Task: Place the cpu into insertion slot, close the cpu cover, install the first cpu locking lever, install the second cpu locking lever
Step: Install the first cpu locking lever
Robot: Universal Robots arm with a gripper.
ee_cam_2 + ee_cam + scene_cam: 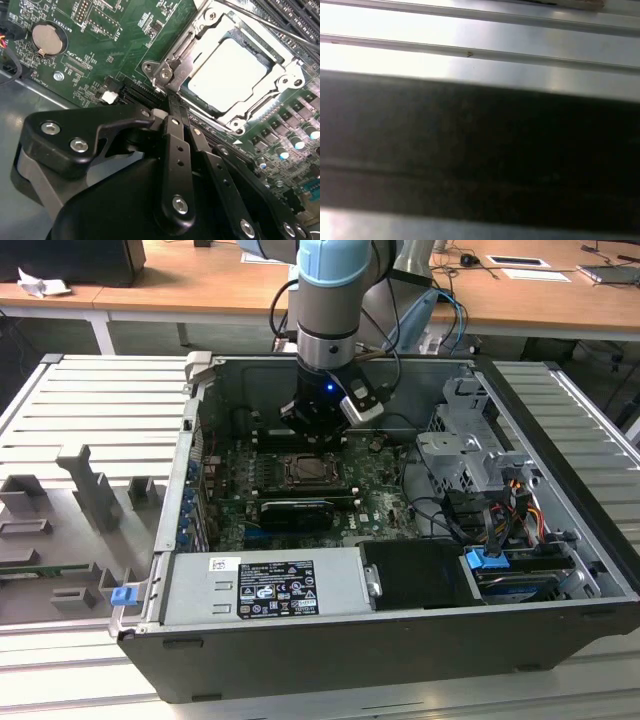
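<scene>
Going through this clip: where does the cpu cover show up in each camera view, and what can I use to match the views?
Exterior view: the cpu cover lies mid-board inside the case, just below the tool.
Second wrist view: the silvery frame sits closed around the pale cpu, just beyond the tool's fingertips.
First wrist view: pale ribbed metal and a dark band; cover not in it.
Shared landmark: the green motherboard.

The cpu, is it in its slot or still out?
In. The cpu lies flat inside the slot, with the silvery cover framing it, in the second wrist view.
</scene>
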